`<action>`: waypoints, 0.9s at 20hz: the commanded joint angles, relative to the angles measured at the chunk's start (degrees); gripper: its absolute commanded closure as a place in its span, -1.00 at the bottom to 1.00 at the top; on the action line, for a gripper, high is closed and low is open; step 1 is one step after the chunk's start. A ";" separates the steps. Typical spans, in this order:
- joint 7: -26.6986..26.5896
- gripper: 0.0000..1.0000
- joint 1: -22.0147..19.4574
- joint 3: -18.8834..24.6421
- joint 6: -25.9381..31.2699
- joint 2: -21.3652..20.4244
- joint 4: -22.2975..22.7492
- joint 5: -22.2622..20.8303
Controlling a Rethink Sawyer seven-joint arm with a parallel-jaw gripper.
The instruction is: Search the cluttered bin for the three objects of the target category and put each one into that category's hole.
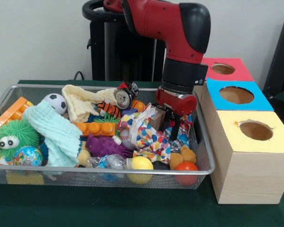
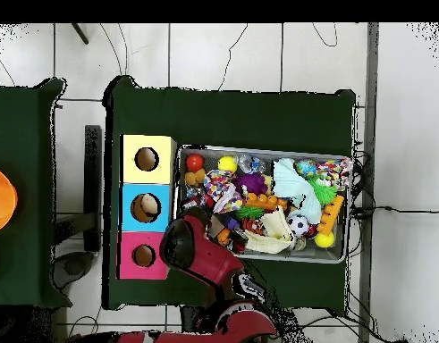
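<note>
The wire mesh bin (image 1: 206, 163) holds a heap of toys and cloths; it also shows in the overhead view (image 2: 258, 150). My gripper (image 1: 173, 124) is lowered into the bin's right end, right over a crushed clear bottle with a blue label (image 1: 181, 137). I cannot tell whether it holds it. Another crushed clear bottle (image 1: 106, 162) lies at the front rim between a purple toy and a yellow ball; it shows in the overhead view (image 2: 246, 163). A third bottle is not visible. In the overhead view my arm (image 2: 194, 248) hides the gripper.
A wooden box beside the bin has three holes: red top (image 1: 222, 68), blue top (image 1: 236, 94), yellow top (image 1: 255, 130). A crushed metal can (image 1: 125, 95) lies at the bin's back. A confetti-print cloth (image 1: 144, 132), mint cloth (image 1: 57, 132) and soccer ball (image 1: 55, 102) crowd the bin.
</note>
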 commanded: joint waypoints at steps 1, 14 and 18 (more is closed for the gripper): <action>10.87 1.00 1.47 3.56 2.01 1.38 1.26 0.21; 7.01 1.00 -1.51 4.20 9.05 -10.17 9.39 -7.17; 6.90 1.00 -2.63 4.70 11.14 -12.68 10.84 -8.79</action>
